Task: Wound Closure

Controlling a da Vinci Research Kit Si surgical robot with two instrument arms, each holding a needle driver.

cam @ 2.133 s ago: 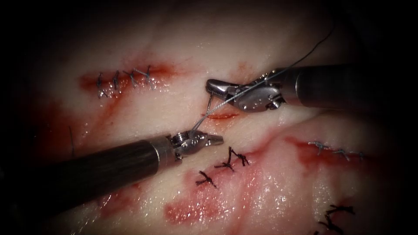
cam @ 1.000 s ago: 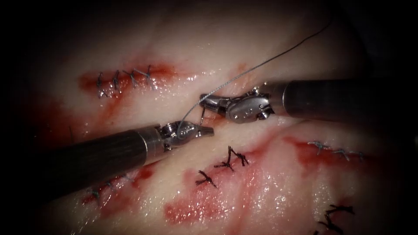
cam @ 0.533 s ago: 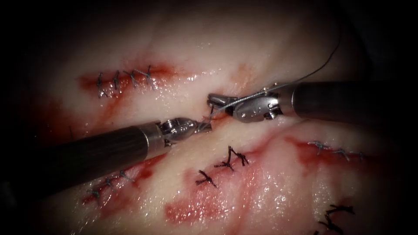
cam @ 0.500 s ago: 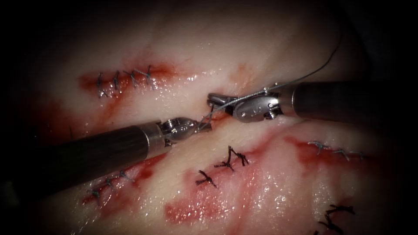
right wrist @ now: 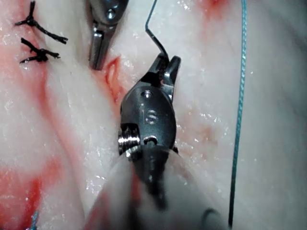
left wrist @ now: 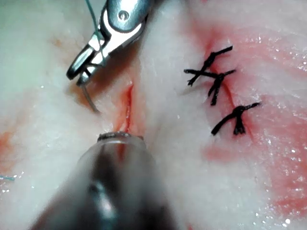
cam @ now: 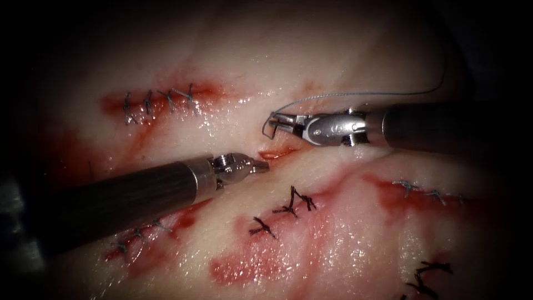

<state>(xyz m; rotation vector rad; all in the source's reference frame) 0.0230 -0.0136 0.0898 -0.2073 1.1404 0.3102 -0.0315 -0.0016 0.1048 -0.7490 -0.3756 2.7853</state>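
Needle (cam: 270,127) clamped in right tool (cam: 284,122) near its thread end, curve hanging down off the jaw tips, point free above the tissue (cam: 333,233), not in it; seen too in left wrist view (left wrist: 89,99) and right wrist view (right wrist: 157,39). Sat just above and left of the small open cut (cam: 276,153). Thread (cam: 355,94) ran from the needle up and right in an arc over the right tool's shaft, teal in right wrist view (right wrist: 238,110). Right tool's jaws closed on the needle (left wrist: 91,60) (right wrist: 163,67). Left tool (cam: 258,165) held nothing, jaws together, tip just beside the cut's left end, apart from the needle; also seen in right wrist view (right wrist: 97,56). Red fluid (cam: 244,269) smeared across lower tissue. 3 dark stitches (cam: 294,204) below the cut, a row of grey stitches (cam: 158,101) upper left, more grey stitches (cam: 427,191) at right.
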